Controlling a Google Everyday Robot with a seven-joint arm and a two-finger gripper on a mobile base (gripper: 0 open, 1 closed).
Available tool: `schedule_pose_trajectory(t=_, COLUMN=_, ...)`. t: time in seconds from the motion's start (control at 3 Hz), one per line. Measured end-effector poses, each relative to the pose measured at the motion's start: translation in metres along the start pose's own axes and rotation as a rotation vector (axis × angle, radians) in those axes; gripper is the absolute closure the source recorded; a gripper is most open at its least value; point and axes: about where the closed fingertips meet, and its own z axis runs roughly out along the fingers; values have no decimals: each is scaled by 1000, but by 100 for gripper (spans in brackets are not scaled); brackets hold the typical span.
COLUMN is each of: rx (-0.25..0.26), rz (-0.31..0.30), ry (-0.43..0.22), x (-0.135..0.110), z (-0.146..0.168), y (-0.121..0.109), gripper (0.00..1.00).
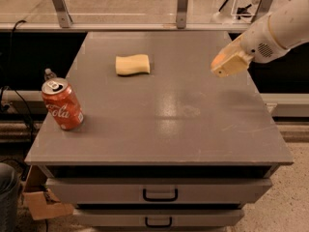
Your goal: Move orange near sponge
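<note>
Claw: the claw (228, 65) is hanging above the right side of the desk (159, 129), clear of its surface, and is pinching the orange (218, 59) at its tip.
Orange: only a sliver of orange skin is showing (the rest is hiding inside the grip), and it is sitting well apart from the sponge.
Sponge: the sponge (132, 64) is lying flat toward the back, left of centre, with nothing touching it.
Can: the red Coca-Cola can (62, 104) is standing upright near the left edge, away from the likely path.
Risk, slip: the round fruit is probably sitting in a shallow pinch, so a quick sweep leftward is risking a drop and a roll off the desk.
Risk, placement: coming down too close is risking a nudge to the soft sponge; letting go too high is risking the orange rolling away from it.
</note>
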Motion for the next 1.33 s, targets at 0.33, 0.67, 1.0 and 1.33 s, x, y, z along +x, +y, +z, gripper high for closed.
schedule_pose_trajectory(t=0.33, rx=2, rz=-18, ry=-6, x=-2, z=-1, y=-1, gripper=100)
schedule_pose_trajectory(t=0.67, rx=-16, rz=-41, ry=-11, x=-8, z=15, y=-4, gripper=100)
schedule_pose_trajectory(t=1.0, rx=-71, rz=-105, ry=-2, x=-22, z=51, y=-13, gripper=100)
schedule_pose_trajectory(t=1.33, rx=-148, rz=-183, ry=4, x=-46, z=96, y=-14, gripper=100)
